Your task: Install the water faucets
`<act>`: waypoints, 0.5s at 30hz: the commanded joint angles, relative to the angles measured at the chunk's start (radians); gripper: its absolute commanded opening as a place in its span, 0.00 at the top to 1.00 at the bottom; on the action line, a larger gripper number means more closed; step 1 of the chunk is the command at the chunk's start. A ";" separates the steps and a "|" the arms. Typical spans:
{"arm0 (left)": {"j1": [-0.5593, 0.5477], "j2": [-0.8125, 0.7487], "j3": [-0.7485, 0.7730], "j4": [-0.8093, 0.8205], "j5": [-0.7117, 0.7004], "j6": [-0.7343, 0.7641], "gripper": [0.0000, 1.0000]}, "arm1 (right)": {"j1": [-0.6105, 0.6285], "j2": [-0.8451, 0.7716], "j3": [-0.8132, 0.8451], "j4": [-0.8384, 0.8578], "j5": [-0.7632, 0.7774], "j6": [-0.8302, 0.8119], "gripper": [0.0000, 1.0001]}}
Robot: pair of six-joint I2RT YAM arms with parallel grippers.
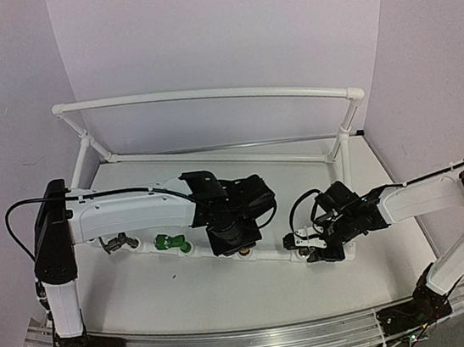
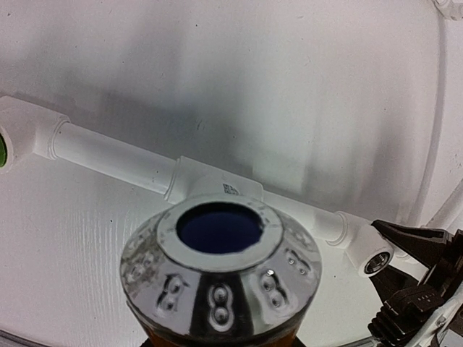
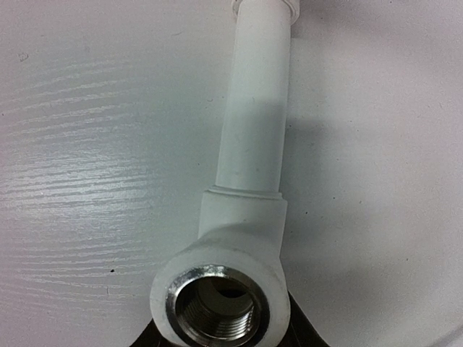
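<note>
Jaws of the left gripper (image 1: 239, 243) pinch the brass faucet (image 2: 219, 285), we judge. The fingers don't show in the wrist view, but the fitting sits up off the table (image 3: 79, 144) with its dark bore facing that camera. We read the pose as lining it up with the tee socket (image 2: 211, 185) of the white pipe frame (image 2: 108, 154), which lies right behind it. Contact between the two is hidden.

Right gripper (image 1: 317, 246): dark fingers (image 3: 307, 338) flank the elbow socket (image 3: 217, 307) at the frame's right end. Whether they are pinching it or only straddling it, we cannot tell. The likely purpose is to brace the frame so it won't twist while the faucet goes in.

Further out, the green faucet (image 1: 171, 243) sits on the same pipe run, with the dark grey faucet (image 1: 119, 241) beside it toward the left end. Both look fitted, so we think one of the three is left. Risk: the frame looks loose on the table and may shift under turning force.
</note>
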 commanded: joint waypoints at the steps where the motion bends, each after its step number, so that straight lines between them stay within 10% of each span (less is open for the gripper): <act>1: 0.011 0.008 0.030 -0.004 0.019 -0.002 1.00 | 0.019 0.011 0.036 0.006 -0.133 0.054 0.90; 15: 0.036 0.037 0.027 -0.039 0.035 -0.032 1.00 | 0.040 0.012 0.053 -0.001 -0.137 0.071 0.90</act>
